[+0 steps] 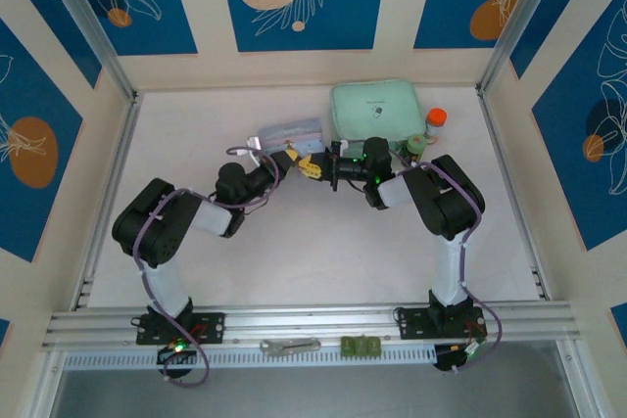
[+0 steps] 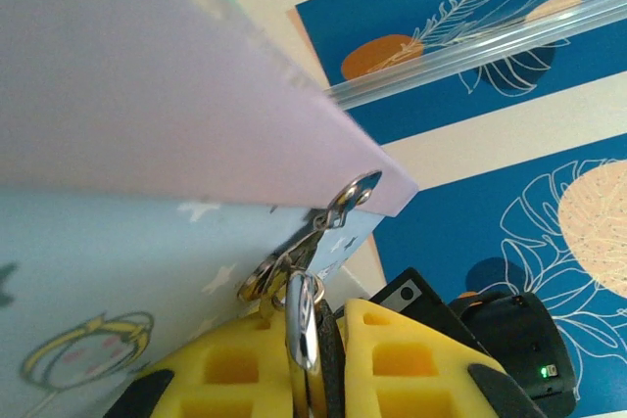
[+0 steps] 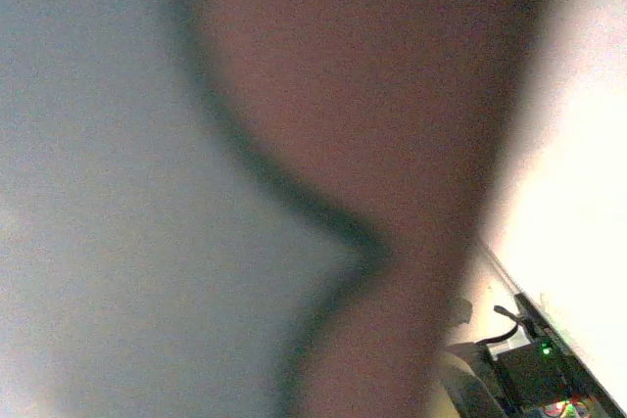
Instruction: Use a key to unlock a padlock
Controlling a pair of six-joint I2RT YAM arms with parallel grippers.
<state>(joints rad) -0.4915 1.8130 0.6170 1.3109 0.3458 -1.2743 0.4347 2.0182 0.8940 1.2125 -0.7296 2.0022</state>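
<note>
My left gripper point(image 2: 315, 322) has its yellow fingers point(image 2: 235, 364) shut on the padlock point(image 2: 331, 359). It is seen edge-on, a dark strip with a silvery curved piece point(image 2: 303, 325) against it. Just above, a bunch of small silvery rings point(image 2: 261, 281) links up to the hasp point(image 2: 358, 190) of the pale blue tin point(image 2: 108, 261); I cannot pick out the key among them. From above, the left gripper point(image 1: 294, 159) sits at the tin's point(image 1: 289, 132) front side and the right gripper point(image 1: 318, 169) meets it tip to tip. The right wrist view is a close blur, so its jaws cannot be read.
A mint green case point(image 1: 377, 110) lies behind the right gripper, with an orange-capped bottle point(image 1: 435, 118) and a small jar point(image 1: 417, 143) to its right. A grey metal tool point(image 1: 291, 346) and a green piece point(image 1: 360, 346) rest on the front rail.
</note>
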